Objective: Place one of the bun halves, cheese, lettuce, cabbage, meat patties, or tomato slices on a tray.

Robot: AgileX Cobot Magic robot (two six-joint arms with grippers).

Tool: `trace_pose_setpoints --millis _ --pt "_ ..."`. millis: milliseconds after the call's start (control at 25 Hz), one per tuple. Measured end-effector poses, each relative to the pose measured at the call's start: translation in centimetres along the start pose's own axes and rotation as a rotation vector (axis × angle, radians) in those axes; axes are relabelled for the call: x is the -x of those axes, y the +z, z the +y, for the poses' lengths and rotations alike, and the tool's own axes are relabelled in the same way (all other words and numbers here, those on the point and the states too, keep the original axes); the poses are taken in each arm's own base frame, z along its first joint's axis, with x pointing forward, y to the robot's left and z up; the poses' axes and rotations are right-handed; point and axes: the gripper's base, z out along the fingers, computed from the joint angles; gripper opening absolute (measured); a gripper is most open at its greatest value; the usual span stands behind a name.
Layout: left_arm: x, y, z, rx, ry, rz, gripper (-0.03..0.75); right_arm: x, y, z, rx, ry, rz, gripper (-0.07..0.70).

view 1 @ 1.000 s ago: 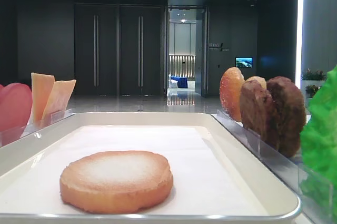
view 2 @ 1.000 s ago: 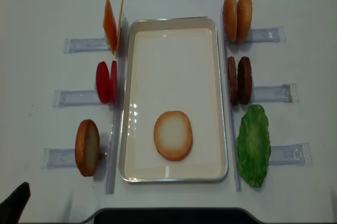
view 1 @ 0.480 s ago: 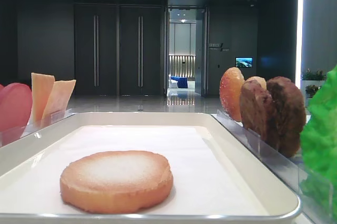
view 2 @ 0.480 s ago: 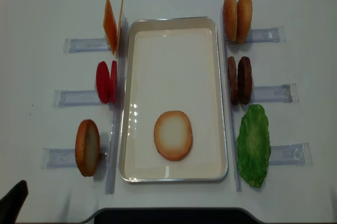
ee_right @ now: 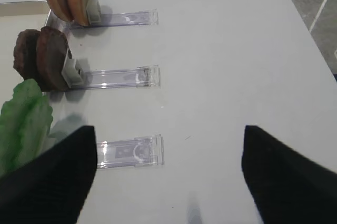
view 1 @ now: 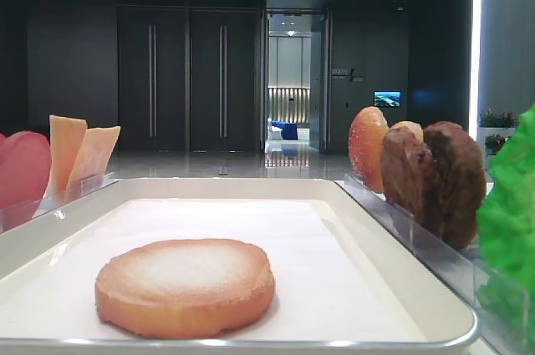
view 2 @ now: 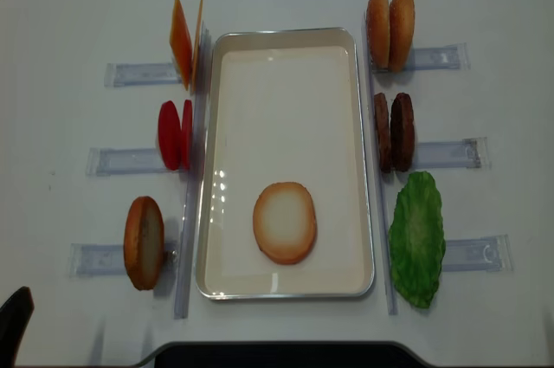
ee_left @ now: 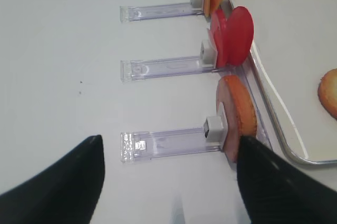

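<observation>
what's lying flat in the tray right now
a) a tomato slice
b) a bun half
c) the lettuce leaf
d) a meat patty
b: a round bun half lies flat, cut side up, at the near end of the tray, while every other ingredient stands in holders beside the tray.

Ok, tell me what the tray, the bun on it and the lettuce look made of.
Tray: likely metal, with a shiny rim and a glossy cream floor that reflects lights. Bun: matte, too smooth and even, probably foam or plastic replica. Lettuce: vivid uniform green with moulded crinkles, seemingly plastic.
</observation>
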Motion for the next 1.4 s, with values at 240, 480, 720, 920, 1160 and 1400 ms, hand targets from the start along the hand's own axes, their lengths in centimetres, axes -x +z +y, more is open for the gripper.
trace_pose_setpoints --millis 240,480,720,920,1160,1400 --pt "-0.02 0.01 0.02 0.035 -0.020 0.003 0.597 0.00 0.00 0.00 0.000 0.000 0.000 0.538" --pt "-0.02 0.00 0.01 0.056 -0.033 0.003 0.597 0.00 0.00 0.00 0.000 0.000 0.000 0.538" --pt "-0.02 0.00 0.02 0.058 -0.032 0.004 0.597 0.00 0.00 0.00 0.000 0.000 0.000 0.538" --pt "-0.02 0.00 0.02 0.058 -0.032 0.004 0.597 0.00 0.00 0.00 0.000 0.000 0.000 0.538" --pt "-0.02 0.00 0.02 0.058 -0.032 0.004 0.597 0.00 0.00 0.00 0.000 0.000 0.000 0.538" --pt "-0.02 0.00 0.02 0.058 -0.032 0.004 0.597 0.00 0.00 0.00 0.000 0.000 0.000 0.538"
